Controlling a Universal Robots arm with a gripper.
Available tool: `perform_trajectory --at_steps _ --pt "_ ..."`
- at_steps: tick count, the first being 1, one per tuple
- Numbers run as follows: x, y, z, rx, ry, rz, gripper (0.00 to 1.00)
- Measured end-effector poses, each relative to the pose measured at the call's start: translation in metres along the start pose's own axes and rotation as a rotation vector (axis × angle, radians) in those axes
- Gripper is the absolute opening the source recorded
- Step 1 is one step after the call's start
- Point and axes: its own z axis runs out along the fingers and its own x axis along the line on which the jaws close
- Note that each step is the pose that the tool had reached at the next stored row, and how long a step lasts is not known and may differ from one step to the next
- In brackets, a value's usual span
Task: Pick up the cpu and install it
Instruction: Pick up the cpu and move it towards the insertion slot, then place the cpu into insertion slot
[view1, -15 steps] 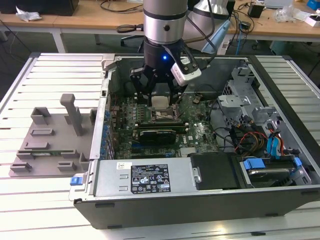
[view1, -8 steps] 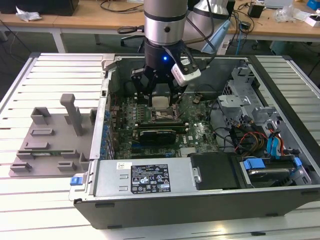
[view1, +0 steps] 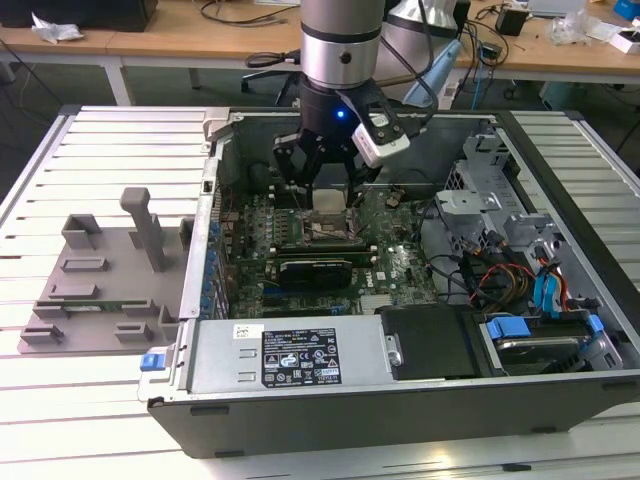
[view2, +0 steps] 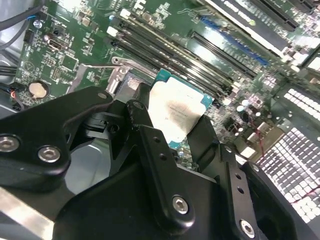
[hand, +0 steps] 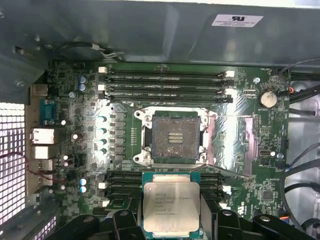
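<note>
The cpu (hand: 171, 205), a flat square chip with a silver top plate and teal edge, hangs above the motherboard (hand: 75, 90), pinched between the black fingers (hand: 122, 222) of my gripper (hand: 171, 222). In the second wrist view the cpu (view2: 177, 112) sits between the fingertips of the gripper (view2: 172, 127), tilted against the memory slots behind it. The open socket (hand: 174, 137), with its metal frame and dark contact field, lies bare a short way from the chip. In the exterior view the gripper (view1: 326, 188) holds the cpu (view1: 328, 200) just over the socket (view1: 322, 232) inside the case.
The open computer case (view1: 300, 365) lies on a slatted table. A grey fixture tray (view1: 110, 270) stands at the exterior view's left. Memory slots (hand: 165, 82) flank the socket. Drive cages and cables (view1: 510, 270) fill the case at the exterior view's right. A black card (view1: 315, 268) sits near the socket.
</note>
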Motion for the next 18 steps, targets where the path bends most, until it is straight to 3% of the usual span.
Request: perform_trajectory --at_steps 6,18 --pt "-0.0084 0.0023 0.0015 0.0008 0.0000 0.000 0.55" --pt "-0.0088 0.0024 0.0015 0.0008 0.0001 0.001 0.55"
